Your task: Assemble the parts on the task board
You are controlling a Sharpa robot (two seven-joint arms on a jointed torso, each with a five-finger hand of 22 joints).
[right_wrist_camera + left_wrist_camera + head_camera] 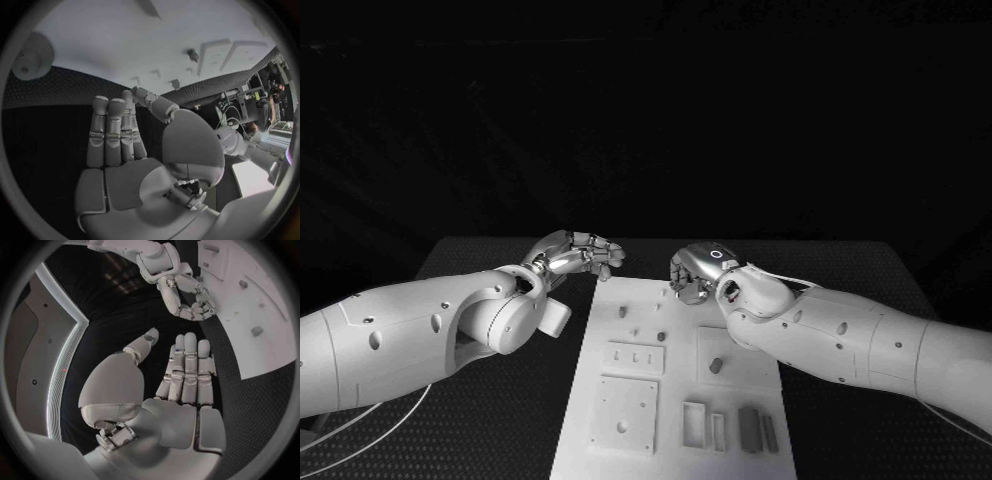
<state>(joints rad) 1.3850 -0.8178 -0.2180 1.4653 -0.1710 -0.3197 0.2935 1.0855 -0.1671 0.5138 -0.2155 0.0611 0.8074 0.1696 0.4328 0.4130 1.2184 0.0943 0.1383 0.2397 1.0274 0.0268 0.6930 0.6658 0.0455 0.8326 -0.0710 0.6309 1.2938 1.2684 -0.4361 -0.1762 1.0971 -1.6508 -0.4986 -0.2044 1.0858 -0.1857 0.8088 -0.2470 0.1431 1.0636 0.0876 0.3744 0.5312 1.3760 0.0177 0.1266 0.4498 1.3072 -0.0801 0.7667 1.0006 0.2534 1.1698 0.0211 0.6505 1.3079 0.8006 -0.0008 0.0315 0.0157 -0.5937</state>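
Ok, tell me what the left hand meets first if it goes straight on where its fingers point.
Probably the right hand: the left hand points its fingers straight at it, though height is hard to judge.

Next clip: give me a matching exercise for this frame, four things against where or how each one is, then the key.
Things:
1. left hand
2. right hand
3. task board
4. table

Places or states:
A. white plate, middle of the table
B. black surface under the board
C. over the board's far end
D. just off the board's far left corner

Pairs: 1-D, 2-C, 3-A, 4-B
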